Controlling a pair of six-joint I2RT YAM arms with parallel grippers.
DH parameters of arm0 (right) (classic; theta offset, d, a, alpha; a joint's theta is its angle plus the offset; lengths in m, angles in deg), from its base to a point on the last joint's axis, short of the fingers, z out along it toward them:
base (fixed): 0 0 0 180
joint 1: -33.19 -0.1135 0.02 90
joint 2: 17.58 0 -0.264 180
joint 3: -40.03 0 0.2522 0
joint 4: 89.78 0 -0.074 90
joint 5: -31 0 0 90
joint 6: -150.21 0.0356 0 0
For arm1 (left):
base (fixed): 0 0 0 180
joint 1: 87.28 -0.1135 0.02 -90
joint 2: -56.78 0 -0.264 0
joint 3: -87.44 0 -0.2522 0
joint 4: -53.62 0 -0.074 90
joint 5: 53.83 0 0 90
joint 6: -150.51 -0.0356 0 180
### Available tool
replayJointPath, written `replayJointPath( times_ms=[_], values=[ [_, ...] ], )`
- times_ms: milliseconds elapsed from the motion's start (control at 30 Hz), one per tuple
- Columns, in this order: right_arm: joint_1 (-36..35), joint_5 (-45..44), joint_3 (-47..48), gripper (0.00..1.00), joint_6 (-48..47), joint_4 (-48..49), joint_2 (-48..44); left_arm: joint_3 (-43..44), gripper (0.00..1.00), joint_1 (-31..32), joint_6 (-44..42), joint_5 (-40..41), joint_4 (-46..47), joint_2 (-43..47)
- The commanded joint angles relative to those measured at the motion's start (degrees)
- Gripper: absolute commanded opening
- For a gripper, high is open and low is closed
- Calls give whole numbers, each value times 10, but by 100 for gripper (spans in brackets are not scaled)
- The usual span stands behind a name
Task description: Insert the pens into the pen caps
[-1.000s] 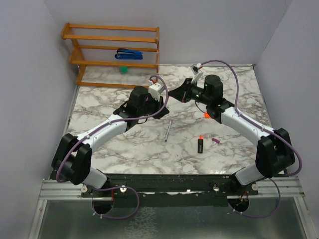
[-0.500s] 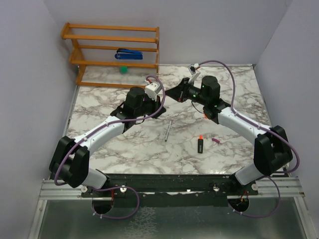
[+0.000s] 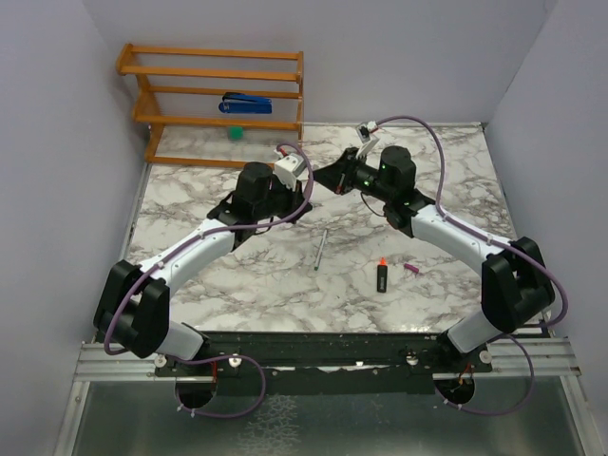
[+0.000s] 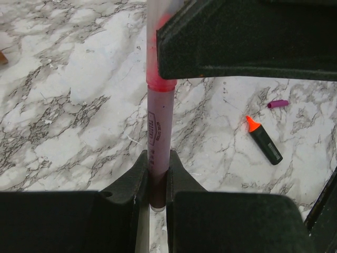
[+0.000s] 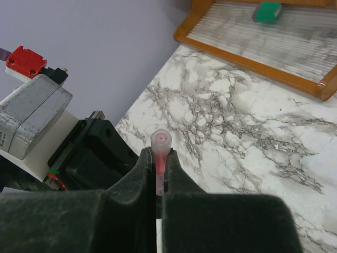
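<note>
Two clamped: left hand (image 4: 158,164) on pink pen (image 4: 159,126), right hand (image 5: 159,159) on cap (image 5: 161,140) hiding its tip.

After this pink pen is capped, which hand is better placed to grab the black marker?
Right, probably: the black marker lies on the robot's right, while the left hand grips the pink pen.

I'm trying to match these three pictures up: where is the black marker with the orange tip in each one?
Top external: black marker lies right of centre, toward the near edge.
Left wrist: marker at the right side, past the held pink pen.
Right wrist: not in it.
Landmark: the magenta cap beside it in both; marble table everywhere.
</note>
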Motion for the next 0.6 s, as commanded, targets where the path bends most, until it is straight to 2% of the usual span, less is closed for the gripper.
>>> replayJointPath(
  times_ms=[0,567],
  values=[
    [-50,106,-36,0,-4,-143,29,75,0,-42,6,91,155,18],
    [-65,139,-63,0,12,-117,46,127,0,-50,-21,109,183,9]
  ],
)
